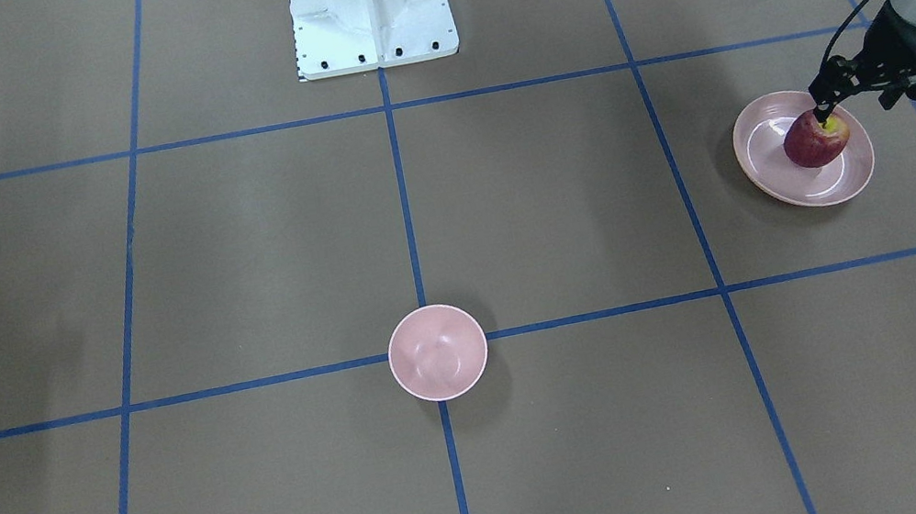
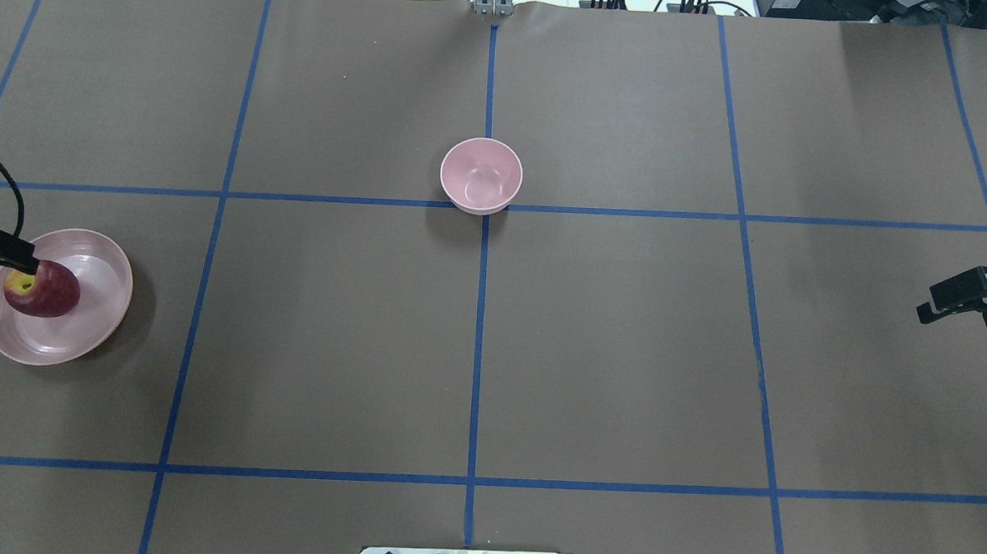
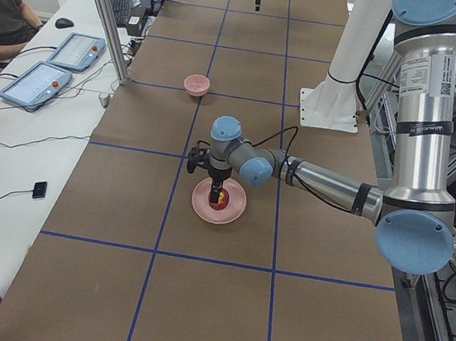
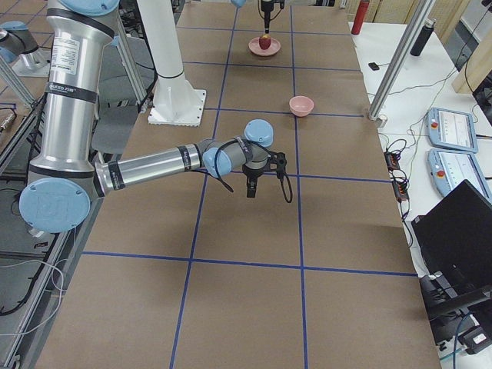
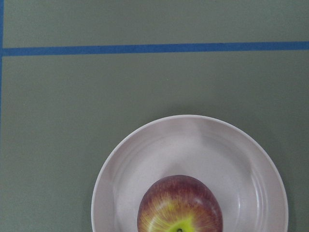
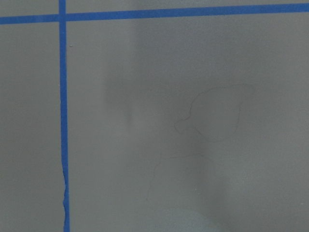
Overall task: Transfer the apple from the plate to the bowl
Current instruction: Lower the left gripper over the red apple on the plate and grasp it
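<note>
The dark red apple (image 1: 816,141) with a yellow stem patch lies on the wide pale pink plate (image 1: 760,141) at the table's left end. It also shows in the overhead view (image 2: 43,291) and low in the left wrist view (image 5: 179,205). My left gripper (image 1: 856,105) hangs just above the apple and looks open, with one fingertip (image 2: 32,267) at the apple's top. The small light pink bowl (image 1: 437,353) stands empty at the table's middle, on a blue tape crossing (image 2: 481,175). My right gripper (image 2: 961,316) is open and empty far off at the right end.
The white robot base (image 1: 369,2) stands at the table's near middle edge. Blue tape lines (image 2: 478,351) grid the brown table. An operators' desk with tablets (image 3: 35,80) runs along the far side.
</note>
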### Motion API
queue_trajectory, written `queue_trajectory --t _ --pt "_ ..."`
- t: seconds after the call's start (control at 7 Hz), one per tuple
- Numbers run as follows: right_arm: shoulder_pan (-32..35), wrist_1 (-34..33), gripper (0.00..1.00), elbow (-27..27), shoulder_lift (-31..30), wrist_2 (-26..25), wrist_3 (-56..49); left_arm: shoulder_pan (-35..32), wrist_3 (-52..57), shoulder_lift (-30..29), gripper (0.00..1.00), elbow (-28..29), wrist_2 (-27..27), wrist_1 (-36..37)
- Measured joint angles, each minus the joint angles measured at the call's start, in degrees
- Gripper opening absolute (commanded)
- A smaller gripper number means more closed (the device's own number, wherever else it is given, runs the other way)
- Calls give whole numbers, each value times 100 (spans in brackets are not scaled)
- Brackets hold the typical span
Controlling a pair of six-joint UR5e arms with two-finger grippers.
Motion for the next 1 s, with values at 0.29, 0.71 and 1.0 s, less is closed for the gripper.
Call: queue_trajectory --t 0.29,0.71,1.0 --pt "-204 -8 100 6 15 -205 16 285 -340 -93 98 271 154 -398" --pt "-271 -5 100 22 42 -358 16 498 -581 -141 98 674 196 -963" --pt "-441 -24 100 31 42 -367 15 509 -601 -147 82 770 198 -1011"
